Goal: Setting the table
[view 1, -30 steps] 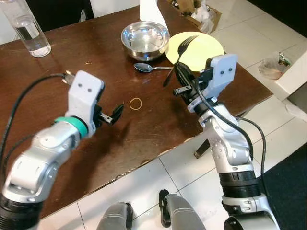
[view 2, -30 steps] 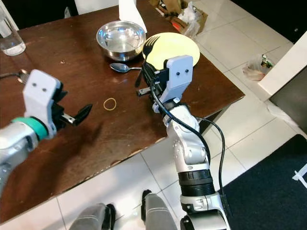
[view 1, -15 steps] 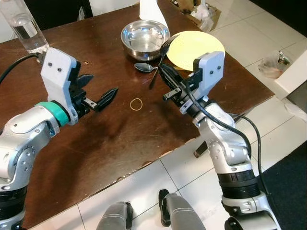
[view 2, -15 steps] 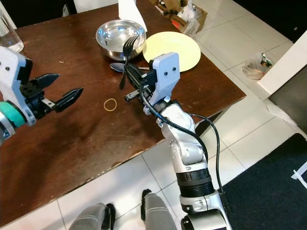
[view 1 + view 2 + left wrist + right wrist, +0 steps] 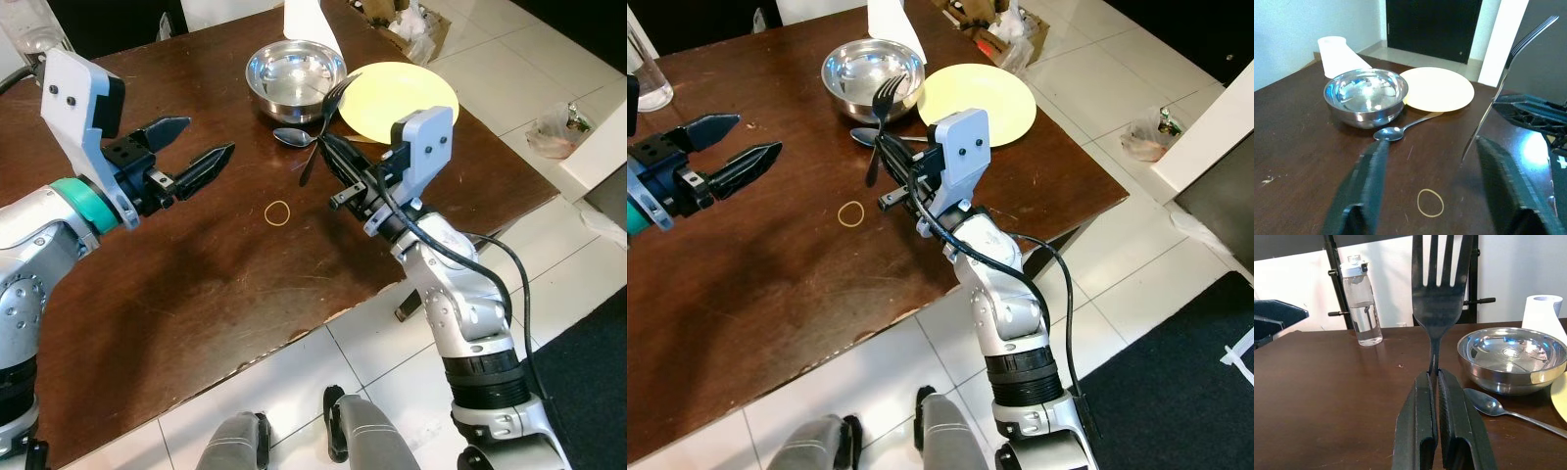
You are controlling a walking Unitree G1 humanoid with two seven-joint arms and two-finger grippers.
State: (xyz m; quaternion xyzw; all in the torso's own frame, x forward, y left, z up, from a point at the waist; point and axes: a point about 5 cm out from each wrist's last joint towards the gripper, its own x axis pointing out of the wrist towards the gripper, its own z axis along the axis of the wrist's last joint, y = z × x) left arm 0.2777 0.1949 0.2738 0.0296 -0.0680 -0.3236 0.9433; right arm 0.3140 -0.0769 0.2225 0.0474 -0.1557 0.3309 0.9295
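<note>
My right gripper (image 5: 340, 160) is shut on the handle of a dark fork (image 5: 333, 113), holding it tines up above the brown table (image 5: 196, 294), just in front of the steel bowl (image 5: 296, 76). A spoon (image 5: 294, 137) lies between the bowl and the fork. Right of the bowl sits a yellow plate (image 5: 407, 98). My left gripper (image 5: 208, 139) hangs open over the table's left part, pointing at the fork. The left wrist view has the fork (image 5: 1503, 88) between its fingers (image 5: 1369, 181), still apart from them. In the right wrist view the fingers (image 5: 1418, 421) clamp the fork (image 5: 1437, 284).
A rubber band (image 5: 279, 211) lies on the table below the two grippers. A water bottle (image 5: 647, 69) stands at the far left, a white paper roll (image 5: 309, 20) behind the bowl. The table's front edge runs near my feet; a box (image 5: 416, 24) and a bag (image 5: 558, 132) sit on the tiled floor.
My right gripper carried the fork left, from above the plate to in front of the bowl. My left gripper rose and opened.
</note>
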